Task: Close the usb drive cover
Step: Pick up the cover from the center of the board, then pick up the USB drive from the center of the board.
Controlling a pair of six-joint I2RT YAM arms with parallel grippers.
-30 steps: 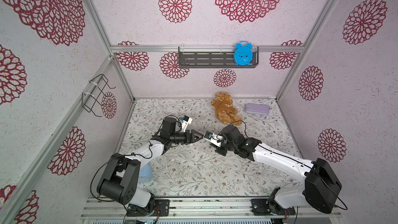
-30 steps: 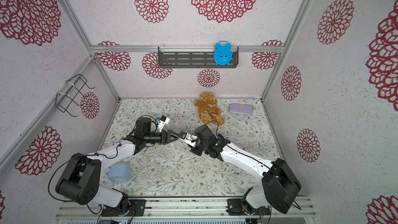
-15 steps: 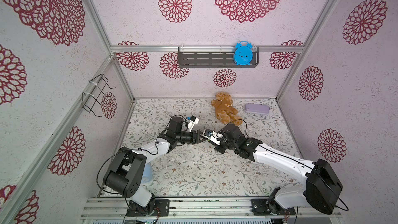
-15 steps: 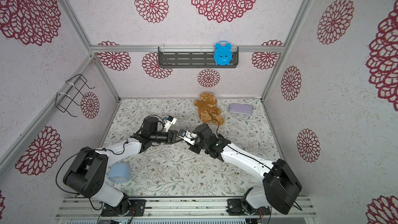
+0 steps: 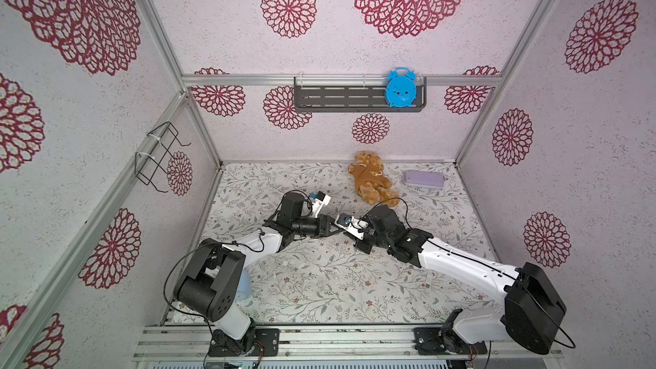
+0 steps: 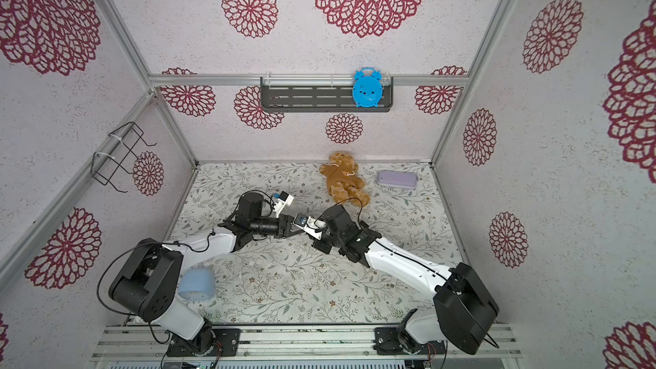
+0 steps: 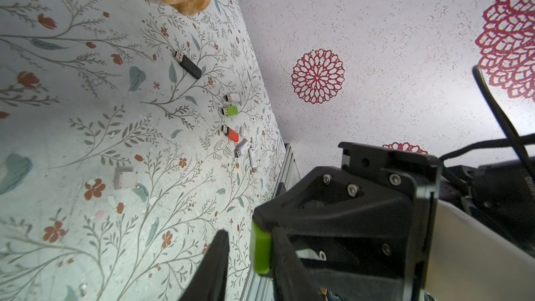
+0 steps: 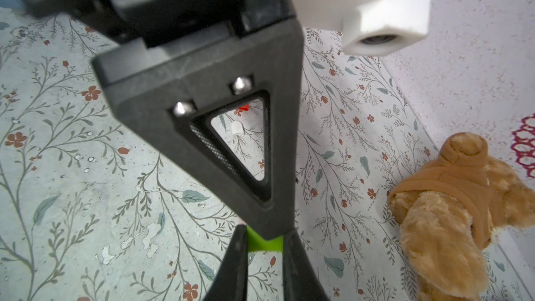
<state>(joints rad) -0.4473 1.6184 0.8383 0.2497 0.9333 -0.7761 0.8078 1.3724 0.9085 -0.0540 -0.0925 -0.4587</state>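
Two robot arms: the left arm point(image 5: 255, 243) and the right arm point(image 5: 461, 266)

One teddy bear point(image 5: 371, 179), one purple case point(image 5: 423, 178), one blue alarm clock point(image 5: 400, 87), one dark shelf point(image 5: 337, 97), one wire rack point(image 5: 159, 157), one pale blue cup point(image 6: 196, 283)

Six USB drives on the table, as far as can be told: one black drive point(image 7: 187, 65), one green drive point(image 7: 230, 110), one orange drive point(image 7: 230, 134), one small white drive point(image 7: 231, 97), one silver drive point(image 7: 241, 147), one long white drive point(image 7: 252, 159)

One held green drive point(image 7: 260, 251), making seven

One loose white cap point(image 8: 236, 127)

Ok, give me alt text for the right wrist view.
The right pincer clamps a green usb drive, and a black triangular finger of the left pincer crosses in front with its tip at the drive. Beyond, a brown teddy bear lies on the floral table.
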